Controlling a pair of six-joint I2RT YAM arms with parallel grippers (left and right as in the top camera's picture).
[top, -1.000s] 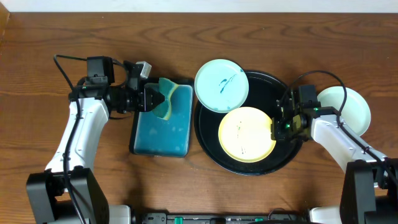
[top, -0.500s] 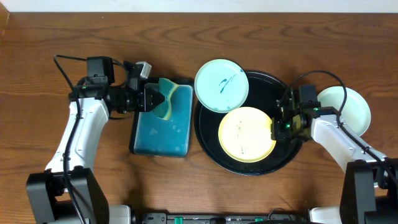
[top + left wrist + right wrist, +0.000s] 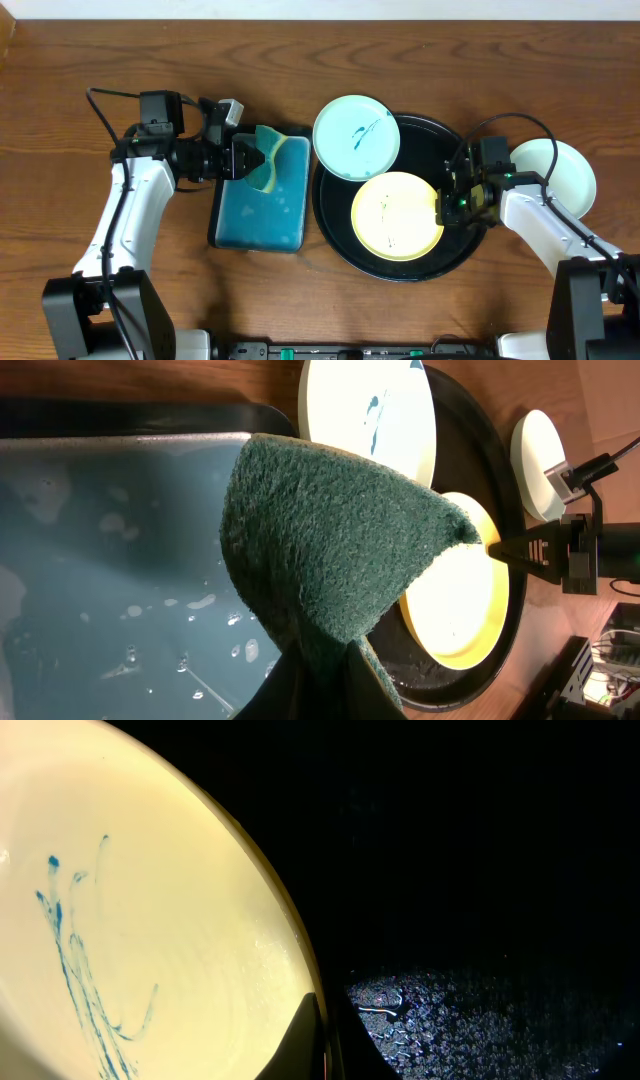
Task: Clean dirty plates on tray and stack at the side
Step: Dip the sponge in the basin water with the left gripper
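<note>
The yellow plate [image 3: 396, 216] with teal scribbles lies in the round black tray [image 3: 420, 268]. My right gripper [image 3: 446, 205] is shut on the yellow plate's right rim [image 3: 150, 950]. A mint-white plate [image 3: 356, 137] with teal marks leans over the tray's upper-left rim. Another mint-white plate [image 3: 560, 168] lies on the table right of the tray. My left gripper [image 3: 240, 160] is shut on a green scouring sponge [image 3: 330, 540], held over the teal basin [image 3: 260, 205].
The rectangular teal basin [image 3: 90, 560] holds water with droplets, left of the tray. Wet patches show on the tray floor [image 3: 450, 1010]. Brown wooden table [image 3: 320, 60] all around; the wall edge runs along the top.
</note>
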